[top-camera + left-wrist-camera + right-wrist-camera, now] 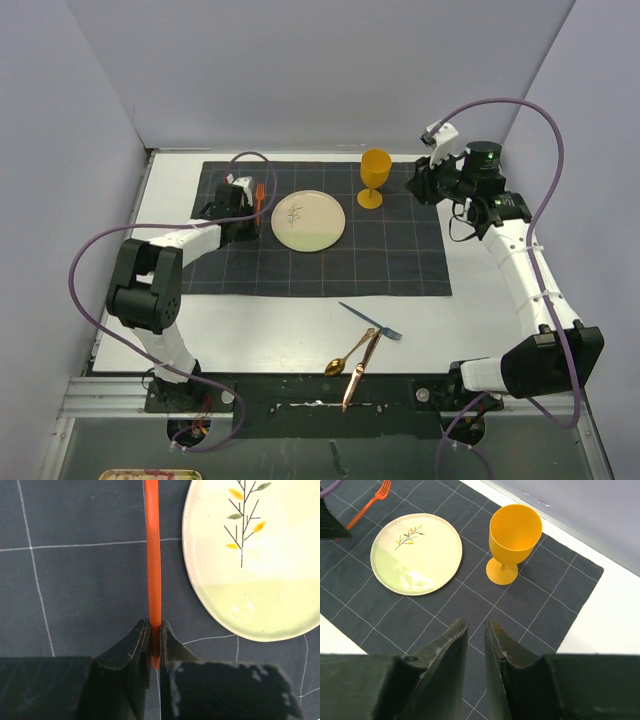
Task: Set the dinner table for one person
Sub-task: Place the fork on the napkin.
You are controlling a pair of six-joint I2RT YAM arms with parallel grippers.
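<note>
We see the left claw (155, 630) clamped on the handle of an orange fork (152, 555), just beside the cream plate (260, 570) on the dark gridded cloth (530, 605), right claw (476, 627) barely ajar and empty near the yellow goblet (514, 535), white tabletop (300, 320) under the cloth, showing all around it

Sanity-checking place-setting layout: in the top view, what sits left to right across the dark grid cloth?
thin orange plastic fork → round cream plate with a leaf sprig → yellow plastic goblet → right gripper
</note>
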